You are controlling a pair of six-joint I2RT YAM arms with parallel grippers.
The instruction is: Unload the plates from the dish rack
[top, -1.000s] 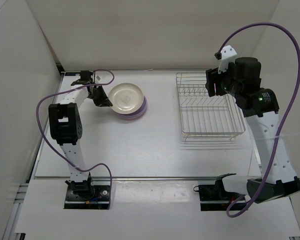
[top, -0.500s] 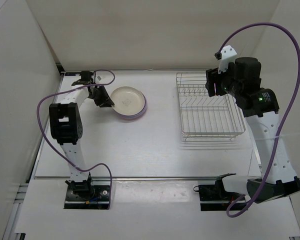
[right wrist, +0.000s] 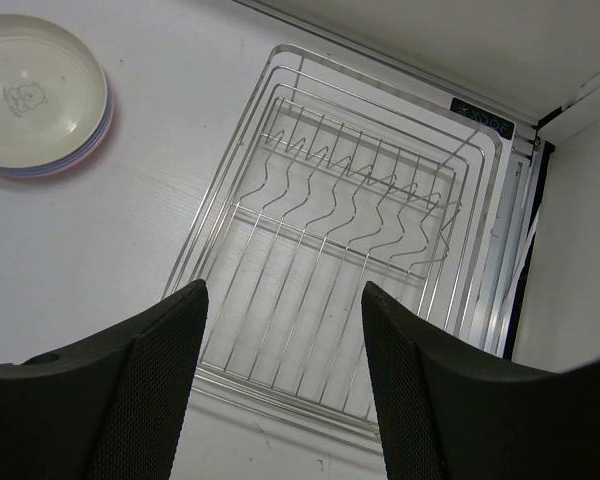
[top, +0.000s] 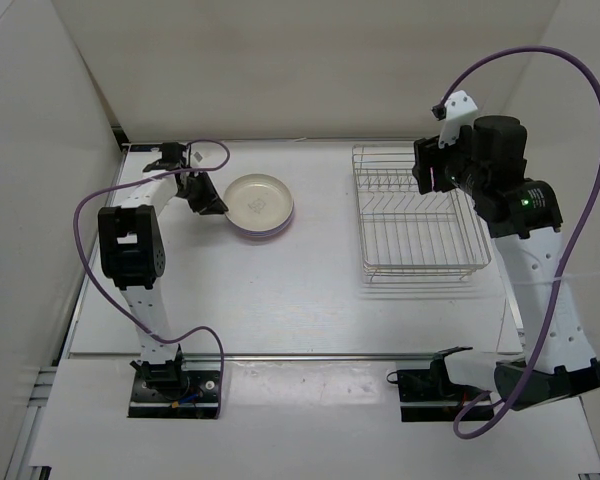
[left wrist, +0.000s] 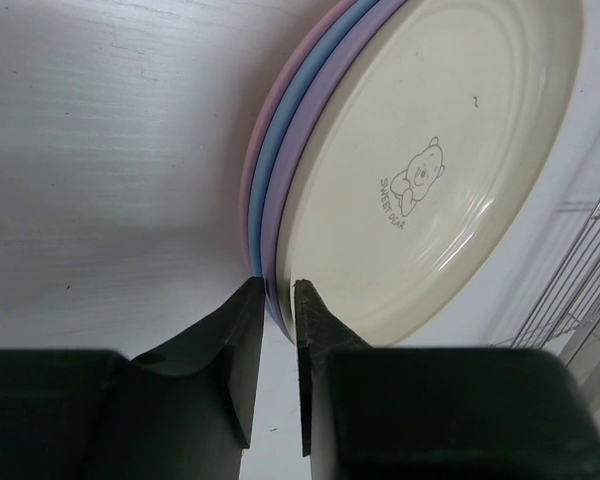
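Left gripper [left wrist: 275,295]: you see its two fingers drawn close, with only a narrow slot between them. It sits low at the left edge of the plate stack.
Left grip status: the rim of the cream plate enters the mouth of that slot. You cannot tell from either view whether the fingers press on it.
Cream plate [left wrist: 430,170]: it lies flat on top of the stack, open side up. A small bear print [left wrist: 417,178] marks its centre.
Stack order: from the top down, you read cream, purple, blue plate [left wrist: 258,200], pink plate [left wrist: 246,200]. Below the cream plate only the rims show.
Stack location: on the table [top: 310,290], upper left of centre in the top view, well apart from the rack.
Right gripper [right wrist: 282,300]: its fingers are spread wide and hold nothing. It hangs above the rack, at the upper right of the top view.
Dish rack [right wrist: 352,185]: it stands on the table in the right half of the top view. Your right wrist view shows bare wire and a row of prongs, with no plate in it.
Cables: a purple cable [top: 90,200] loops from each arm.
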